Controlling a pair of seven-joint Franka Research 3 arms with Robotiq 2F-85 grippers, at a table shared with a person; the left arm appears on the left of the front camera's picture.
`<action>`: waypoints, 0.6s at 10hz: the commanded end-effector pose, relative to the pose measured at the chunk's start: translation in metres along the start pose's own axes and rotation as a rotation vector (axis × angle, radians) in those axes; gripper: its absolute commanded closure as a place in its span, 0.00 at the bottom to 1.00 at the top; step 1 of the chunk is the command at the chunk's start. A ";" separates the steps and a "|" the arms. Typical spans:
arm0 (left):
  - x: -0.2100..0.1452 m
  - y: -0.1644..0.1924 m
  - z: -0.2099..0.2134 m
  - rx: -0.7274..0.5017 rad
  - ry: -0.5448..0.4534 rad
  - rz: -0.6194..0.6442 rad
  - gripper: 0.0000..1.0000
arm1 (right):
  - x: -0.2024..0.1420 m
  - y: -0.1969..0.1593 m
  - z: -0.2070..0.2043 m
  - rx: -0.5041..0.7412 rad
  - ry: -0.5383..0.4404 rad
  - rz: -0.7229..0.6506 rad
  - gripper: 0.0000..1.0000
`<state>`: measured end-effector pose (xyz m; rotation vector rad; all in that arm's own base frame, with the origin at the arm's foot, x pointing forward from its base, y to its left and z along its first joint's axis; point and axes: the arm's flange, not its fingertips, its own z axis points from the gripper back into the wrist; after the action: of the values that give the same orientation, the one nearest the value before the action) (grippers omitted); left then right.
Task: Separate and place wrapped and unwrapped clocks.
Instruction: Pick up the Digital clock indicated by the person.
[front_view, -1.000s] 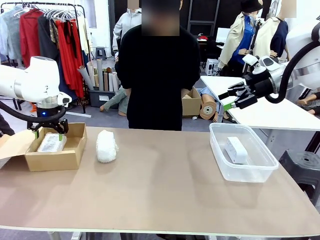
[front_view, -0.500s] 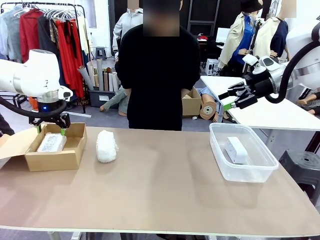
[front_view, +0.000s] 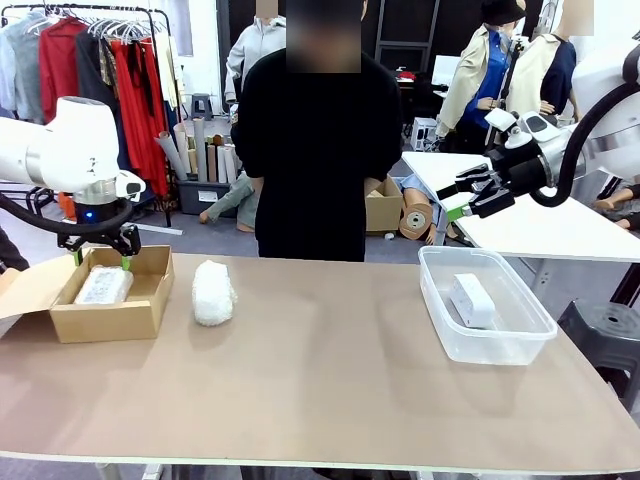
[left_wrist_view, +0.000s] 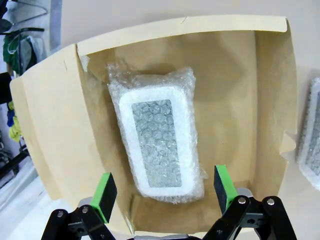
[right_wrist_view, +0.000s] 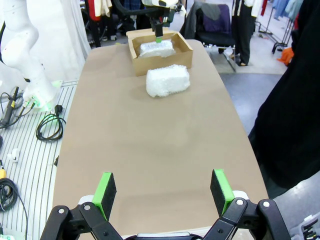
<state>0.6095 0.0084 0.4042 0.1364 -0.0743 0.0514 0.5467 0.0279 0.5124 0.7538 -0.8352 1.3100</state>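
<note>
brown table spans the front view, with a person in black standing at its far edge, mid-table. clear plastic bin sits on the right side. open cardboard box sits on the far left, flap folded out to the left. white bubble-wrap bundle lies on the bare table just right of the box, not touching it. clear-wrapped bundle lies flat inside the box; in the left wrist view a white frame and grey face show through the wrap. bare white clock lies inside the bin, tilted on the bottom.

left gripper hangs over the box, pointing down at the clear-wrapped bundle, jaws spread wide and holding nothing. its green pads sit either side of the bundle's near end, above it.

right gripper is up in the air beyond the far right edge, above the bin, pointing left, jaws spread and holding nothing.
</note>
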 end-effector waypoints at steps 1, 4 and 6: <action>0.001 0.000 0.000 0.001 -0.005 0.005 0.00 | 0.001 0.000 0.001 -0.001 0.001 0.003 0.00; 0.001 0.000 0.000 0.001 -0.005 0.005 0.00 | 0.001 0.000 0.001 -0.001 0.001 0.003 0.00; 0.001 0.000 0.000 0.001 -0.005 0.005 0.00 | 0.001 0.000 0.001 -0.001 0.001 0.003 0.00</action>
<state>0.6095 0.0084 0.4042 0.1364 -0.0743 0.0515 0.5467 0.0279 0.5124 0.7538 -0.8352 1.3100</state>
